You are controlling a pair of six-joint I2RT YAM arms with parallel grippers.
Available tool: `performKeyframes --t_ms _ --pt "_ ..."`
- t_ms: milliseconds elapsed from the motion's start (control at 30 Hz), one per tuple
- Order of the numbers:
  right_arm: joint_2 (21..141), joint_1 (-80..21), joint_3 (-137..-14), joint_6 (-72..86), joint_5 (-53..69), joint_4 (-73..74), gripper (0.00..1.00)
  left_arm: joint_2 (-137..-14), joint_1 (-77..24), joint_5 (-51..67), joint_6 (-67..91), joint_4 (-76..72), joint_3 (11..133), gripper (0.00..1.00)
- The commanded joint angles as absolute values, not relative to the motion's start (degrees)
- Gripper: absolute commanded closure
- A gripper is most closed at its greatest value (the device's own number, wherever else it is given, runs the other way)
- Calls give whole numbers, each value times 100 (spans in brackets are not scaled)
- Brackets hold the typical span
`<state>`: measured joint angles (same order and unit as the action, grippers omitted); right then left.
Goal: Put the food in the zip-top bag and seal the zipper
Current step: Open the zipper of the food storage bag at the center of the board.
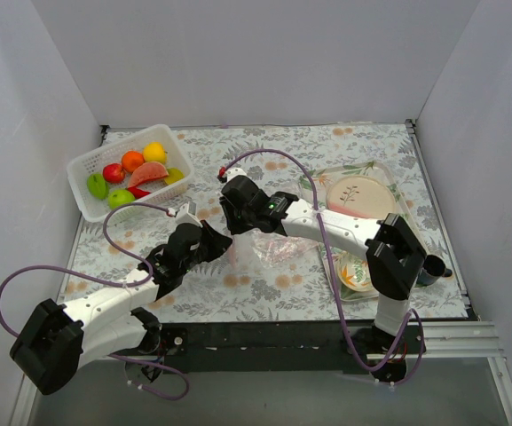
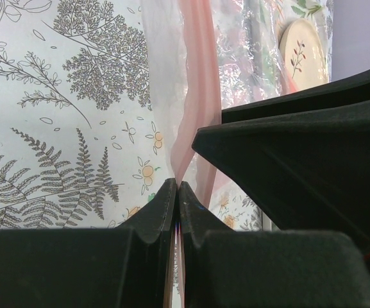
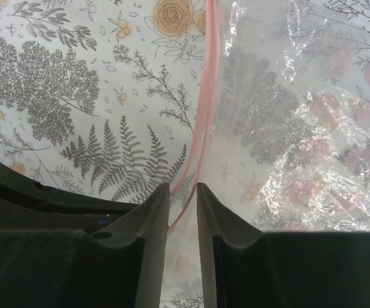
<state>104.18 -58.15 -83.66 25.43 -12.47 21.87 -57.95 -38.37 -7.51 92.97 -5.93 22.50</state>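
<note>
The clear zip-top bag (image 1: 269, 248) lies mid-table with its pink zipper (image 2: 197, 96) on its left edge. My left gripper (image 1: 222, 241) is shut on the zipper strip, which is pinched between its fingertips in the left wrist view (image 2: 177, 187). My right gripper (image 1: 236, 229) stands just beyond it; in the right wrist view (image 3: 183, 187) its jaws are slightly apart with the zipper (image 3: 205, 96) running between them. The food sits in the white basket (image 1: 82, 191): red apple (image 1: 112, 171), orange (image 1: 132, 161), lemon (image 1: 154, 152), watermelon slice (image 1: 147, 173), green apple (image 1: 97, 185). No fruit shows in the bag (image 3: 287, 128).
A floral-patterned tray (image 1: 397, 191) at the right holds a patterned plate (image 1: 355, 195) and a bowl (image 1: 355, 273). A dark cup (image 1: 429, 269) stands by the right arm's elbow. White walls enclose the floral-cloth table.
</note>
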Motion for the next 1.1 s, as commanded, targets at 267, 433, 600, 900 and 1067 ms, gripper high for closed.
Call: performKeyframes --t_ms 267,433,600,900,1067 --pt "10011 -5801 -8218 2470 -1248 2066 68 -5748 -3876 -949 9237 -563 2373 100" --pt "9932 -5801 -8139 2470 -1231 1978 67 -5774 -3876 -967 9246 -562 2364 100" --pt "9958 -5801 -8165 2452 -1169 1978 67 -5775 -3885 -967 9264 -571 2347 100" --pt "10204 -5897 -8341 2373 -949 2074 66 -5695 -3911 -993 9237 -554 2373 100" --pt "10292 -5941 -8542 2338 -932 2170 64 -5704 -3920 -984 9237 -545 2373 100"
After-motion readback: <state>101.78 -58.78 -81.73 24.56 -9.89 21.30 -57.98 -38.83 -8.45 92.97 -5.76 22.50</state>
